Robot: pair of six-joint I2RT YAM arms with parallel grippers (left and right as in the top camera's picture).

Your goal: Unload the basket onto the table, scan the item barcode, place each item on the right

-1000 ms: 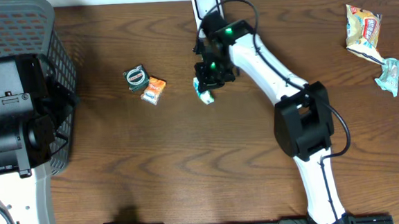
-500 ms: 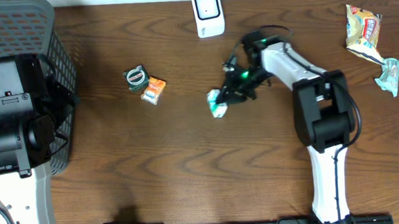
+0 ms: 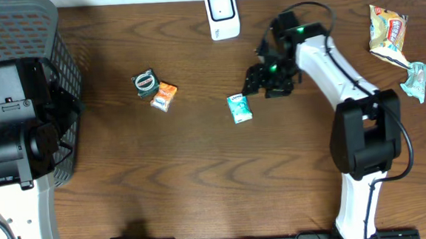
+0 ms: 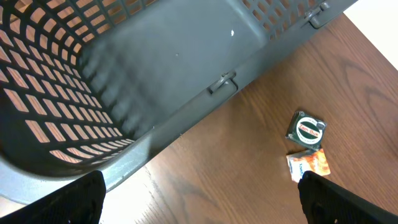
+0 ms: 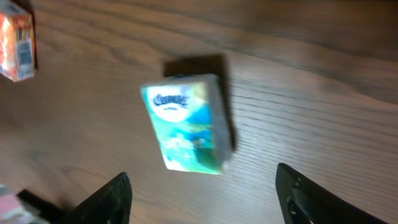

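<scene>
Lying flat on the surface [image 3: 202, 179], the tissue pack [image 3: 239, 108] rests near the middle with its branded face up, and nothing grips it. The right end effector [image 5: 202, 186] hangs just beside and above it with its fingers [image 5: 112, 199] spread wide apart. In the right wrist view the whole pack shows between them, touched by neither. The scanner [image 3: 221, 14] stands at the far edge, well apart from the pack, with nothing held before its window.

No frame shows a barcode turned to the scanner, so whether this pack has been read cannot be told. If it counts as done, it is set down, and what is left would be the other goods. These are the square dark pack with a round label [image 3: 145, 81] and the orange packet [image 3: 166, 96], touching or nearly so on the left, and 2 snack bags [image 3: 388, 33] at the far right. If not, the pack needs lifting, its barcode side finding (only the printed front shows) and presenting to the scanner.

The left end effector [image 4: 199, 193] is also wide apart and empty, hovering by the basket [image 4: 155, 68], well away from the pack.
</scene>
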